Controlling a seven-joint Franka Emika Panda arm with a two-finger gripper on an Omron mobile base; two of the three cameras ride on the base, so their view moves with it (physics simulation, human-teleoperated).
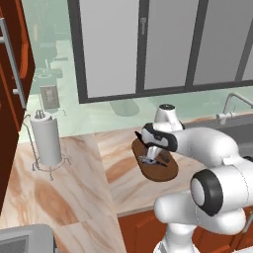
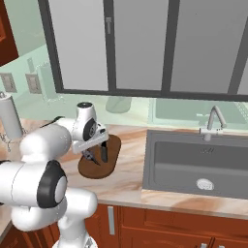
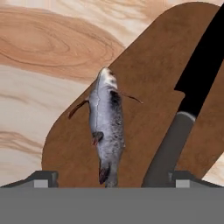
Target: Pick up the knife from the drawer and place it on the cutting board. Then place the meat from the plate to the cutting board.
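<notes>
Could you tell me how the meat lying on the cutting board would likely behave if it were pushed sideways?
The meat lies flat and thin on the cutting board, so it would probably slide rather than roll or tip. Its fish-like, glossy grey surface suggests it could be slippery. Pushed toward the knife beside it, it would likely bump the handle.

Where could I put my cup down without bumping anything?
Bare counter lies between the paper towel stand and the cutting board. The board is crowded: the meat and knife lie side by side, and the gripper hangs above.
</notes>
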